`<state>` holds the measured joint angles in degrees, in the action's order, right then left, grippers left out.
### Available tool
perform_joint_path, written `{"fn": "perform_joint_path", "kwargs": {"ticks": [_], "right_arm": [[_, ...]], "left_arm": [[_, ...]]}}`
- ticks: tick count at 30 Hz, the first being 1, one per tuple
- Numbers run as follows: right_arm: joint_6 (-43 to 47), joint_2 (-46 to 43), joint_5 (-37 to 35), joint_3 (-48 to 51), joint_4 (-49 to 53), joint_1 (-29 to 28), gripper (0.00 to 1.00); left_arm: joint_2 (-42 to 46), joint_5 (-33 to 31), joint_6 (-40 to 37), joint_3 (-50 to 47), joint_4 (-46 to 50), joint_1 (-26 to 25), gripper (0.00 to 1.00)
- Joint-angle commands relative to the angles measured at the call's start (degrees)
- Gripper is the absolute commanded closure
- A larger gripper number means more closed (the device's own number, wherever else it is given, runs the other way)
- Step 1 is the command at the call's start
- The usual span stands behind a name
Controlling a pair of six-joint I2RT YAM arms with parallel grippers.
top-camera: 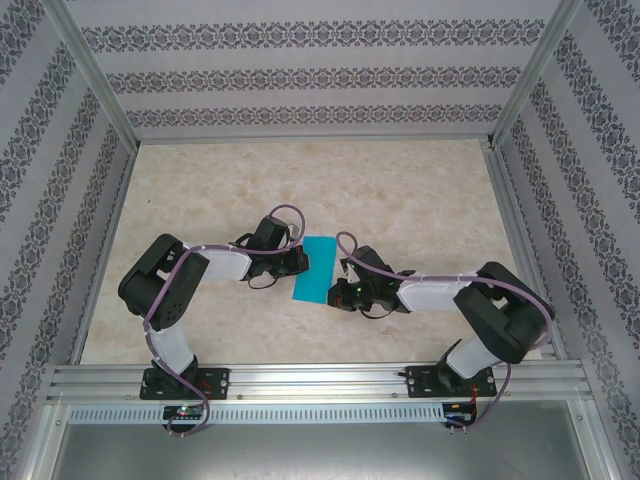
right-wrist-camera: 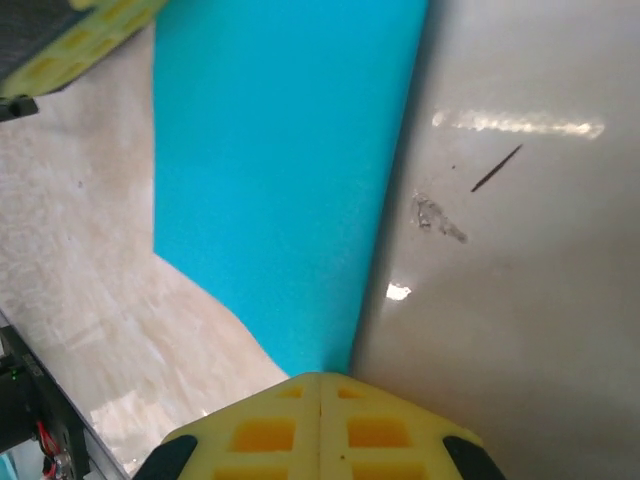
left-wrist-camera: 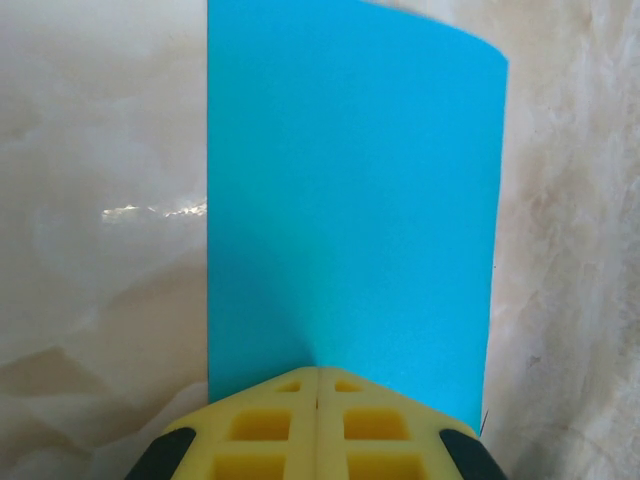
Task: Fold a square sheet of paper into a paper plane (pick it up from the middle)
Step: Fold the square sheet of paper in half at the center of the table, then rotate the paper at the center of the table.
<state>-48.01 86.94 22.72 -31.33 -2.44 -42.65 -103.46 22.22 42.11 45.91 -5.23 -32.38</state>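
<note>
Left gripper [left-wrist-camera: 317, 385] first: its two yellow fingers are pressed tight together, seam to seam. The pads are blocky, moulded with square pockets, and black at the shoulders. The tips sit right on the near edge of the square sheet of paper [left-wrist-camera: 350, 200]. Whether a sliver of it is nipped between them, I cannot tell.

The sheet runs away from those tips as a matte teal-blue oblong, longer than wide, plain and unmarked. Its far right corner curls up off the table.

Over to the right gripper [right-wrist-camera: 320, 390]: same yellow waffle pads, also clamped together with no gap. Its tips meet the sheet's nearest corner, and one long edge stands slightly proud, throwing a shadow on the table. Again, a pinch or just contact, I cannot say. The left gripper's fingers [right-wrist-camera: 70, 50] show at the sheet's far end.

From above, the sheet lies mid-table between the two grippers, the left at its left edge and the right at its lower right.

Around it, the table [top-camera: 420, 190] is glossy, cream and marble-patterned, with glare streaks, a thin dark line [right-wrist-camera: 497, 167] and a small smudge [right-wrist-camera: 437, 218]. Walls [top-camera: 300, 80] with floral bands enclose it, and an aluminium rail [top-camera: 320, 380] carries the arm bases.
</note>
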Motion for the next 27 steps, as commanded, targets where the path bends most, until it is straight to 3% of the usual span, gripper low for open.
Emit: {"fn": "perform_joint_path", "kwargs": {"ticks": [1,15,23,27], "right_arm": [[2.6,-2.83,-3.93,-4.21,3.56,0.16,0.99],[3.88,14.74,0.3,-16.03,1.51,5.89,1.0],[3.74,13.26,0.14,-10.24,3.32,6.45,1.0],[-0.66,12.3,0.27,-7.9,1.85,3.71,1.0]], "left_arm": [[-6.03,-6.71,-1.38,-3.92,12.1,-0.68,1.0],[-6.56,-6.34,-2.12,-1.76,14.13,-1.05,1.0],[-6.24,-6.77,-2.58,-1.31,14.81,-1.13,1.0],[-3.45,-6.18,-3.74,0.24,16.57,-1.16,0.99]]}}
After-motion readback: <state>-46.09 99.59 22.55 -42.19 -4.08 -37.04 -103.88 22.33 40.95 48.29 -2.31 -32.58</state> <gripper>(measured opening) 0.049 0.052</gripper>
